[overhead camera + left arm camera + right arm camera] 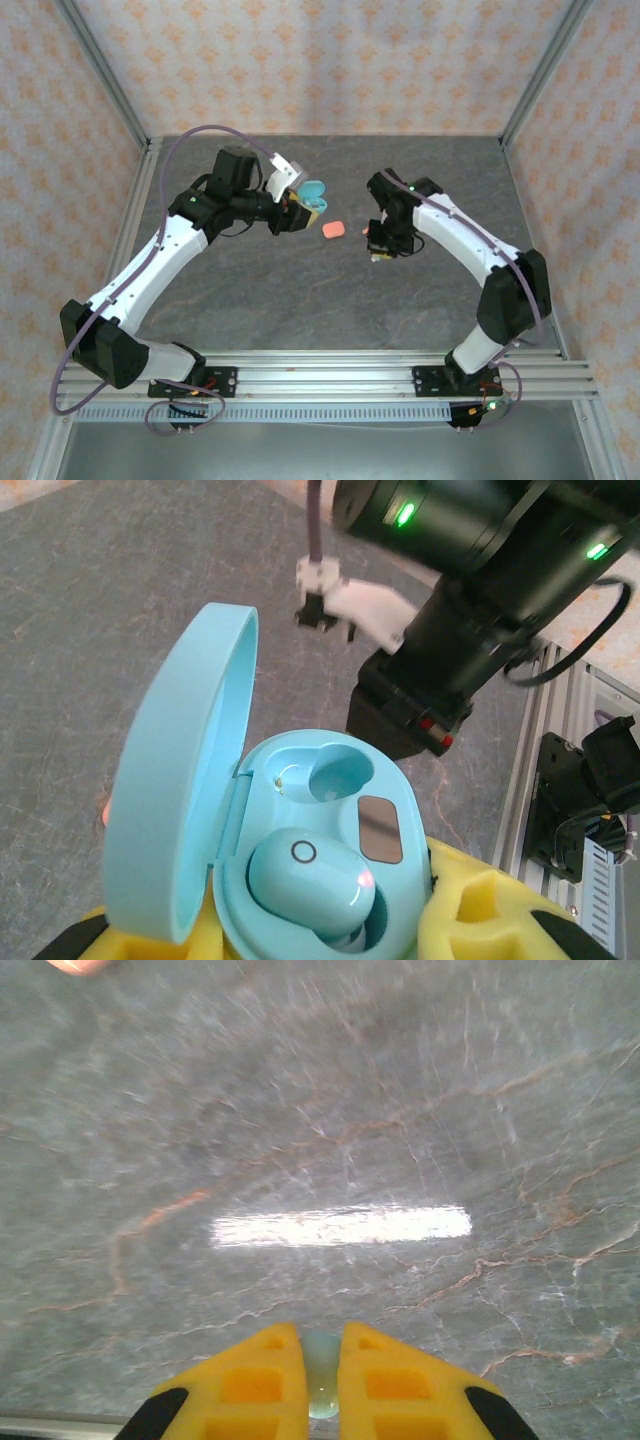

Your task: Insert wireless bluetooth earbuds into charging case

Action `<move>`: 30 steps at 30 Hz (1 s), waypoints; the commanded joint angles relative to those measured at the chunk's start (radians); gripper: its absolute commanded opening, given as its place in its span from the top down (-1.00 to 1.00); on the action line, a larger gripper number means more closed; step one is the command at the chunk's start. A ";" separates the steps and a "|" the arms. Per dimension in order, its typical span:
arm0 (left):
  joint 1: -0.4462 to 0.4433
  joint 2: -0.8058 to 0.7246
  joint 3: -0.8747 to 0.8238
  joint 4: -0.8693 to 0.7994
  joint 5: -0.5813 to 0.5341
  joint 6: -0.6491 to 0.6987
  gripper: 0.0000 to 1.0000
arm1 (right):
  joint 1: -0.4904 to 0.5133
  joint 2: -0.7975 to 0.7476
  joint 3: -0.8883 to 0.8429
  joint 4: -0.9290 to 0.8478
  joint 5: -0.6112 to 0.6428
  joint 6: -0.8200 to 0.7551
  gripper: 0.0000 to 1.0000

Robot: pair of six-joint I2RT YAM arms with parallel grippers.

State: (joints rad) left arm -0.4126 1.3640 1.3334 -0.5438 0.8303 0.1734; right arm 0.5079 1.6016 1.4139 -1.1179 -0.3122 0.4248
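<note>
Teal plastic earbud (320,1388) is pinched between the closed yellow fingers (270,1370) of the right gripper (320,1345), over the surface's middle; its empty socket (338,772) lies to the left, in the open teal oval case (180,780) clamped by the left gripper (293,214) nearer the far edge; second teal earbud (310,880) already seated; two teal earbuds, one teal case, one salmon-pink oval piece (334,229).

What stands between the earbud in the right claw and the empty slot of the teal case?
Nothing covers the empty slot: the teal case, held by the left claw, has its lid open. A salmon case lies on the table roughly between it and the right claw, which pinches the earbud.
</note>
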 commanded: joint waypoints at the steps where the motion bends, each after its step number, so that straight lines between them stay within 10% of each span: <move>1: -0.018 0.015 0.025 0.065 0.011 -0.002 0.83 | 0.004 -0.070 0.106 -0.141 0.063 -0.027 0.80; 30: -0.105 0.071 0.104 0.085 0.000 0.028 0.83 | 0.195 0.134 0.971 -0.452 0.200 -0.115 0.87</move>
State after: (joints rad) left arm -0.5049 1.4315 1.4021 -0.4808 0.8261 0.1848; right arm 0.6926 1.7142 2.3501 -1.5089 -0.1360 0.3359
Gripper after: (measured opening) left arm 0.317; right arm 0.066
